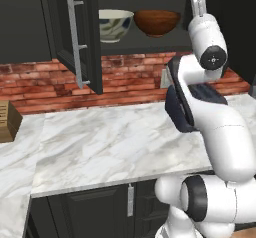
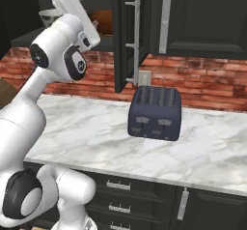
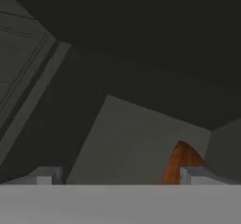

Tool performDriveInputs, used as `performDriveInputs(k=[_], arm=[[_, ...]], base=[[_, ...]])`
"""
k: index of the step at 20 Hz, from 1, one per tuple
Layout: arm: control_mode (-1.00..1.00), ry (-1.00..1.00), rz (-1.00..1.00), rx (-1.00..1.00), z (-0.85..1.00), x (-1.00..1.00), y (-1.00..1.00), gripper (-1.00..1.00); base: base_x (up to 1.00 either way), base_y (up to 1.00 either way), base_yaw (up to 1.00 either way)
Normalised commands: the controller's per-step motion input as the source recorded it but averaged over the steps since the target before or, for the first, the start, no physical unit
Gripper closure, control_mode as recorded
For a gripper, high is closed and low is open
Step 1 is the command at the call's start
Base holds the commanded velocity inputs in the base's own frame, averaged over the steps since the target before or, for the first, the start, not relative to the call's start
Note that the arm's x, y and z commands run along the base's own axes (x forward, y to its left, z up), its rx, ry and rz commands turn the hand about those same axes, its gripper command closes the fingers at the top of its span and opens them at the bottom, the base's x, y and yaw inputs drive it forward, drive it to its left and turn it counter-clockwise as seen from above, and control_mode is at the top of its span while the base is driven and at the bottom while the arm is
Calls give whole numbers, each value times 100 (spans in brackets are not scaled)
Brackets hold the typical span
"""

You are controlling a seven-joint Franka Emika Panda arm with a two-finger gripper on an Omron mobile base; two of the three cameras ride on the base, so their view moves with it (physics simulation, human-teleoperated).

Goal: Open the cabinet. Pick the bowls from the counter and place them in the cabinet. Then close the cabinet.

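Bowls [image 1: 134, 23] inside open cabinet [image 1: 80, 47]

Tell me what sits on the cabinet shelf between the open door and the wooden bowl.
The cream-white bowl with blue marks sits there, between the open door and the wooden bowl, seen in the left base view.

Arm stood tall off its base, elbow bent, forearm angled up twd the cabinet [image 1: 80, 47]. Wrist sat level w/ the cabinet's open shelf, just outside its front edge. Gripper [image 3: 117, 175] pointed up & into the cabinet interior; in hand view both fingertips [image 3: 47, 175] sat far apart, jaws spread wide, nothing btwn them. In right base view the hand rose as a pale blade left of the cabinet door.
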Motion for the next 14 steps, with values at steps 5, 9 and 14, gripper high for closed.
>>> performDriveInputs(k=[5, 9, 14], arm=[[-100, -12, 7, -10, 0, -100, 16, -100], [-100, 6, 11, -17, 0, -100, 29, -100], [-100, 40, 8, -14, 14, -100, 15, -100]], base=[[0, 0, 0], [0, 0, 0], [0, 0, 0]])
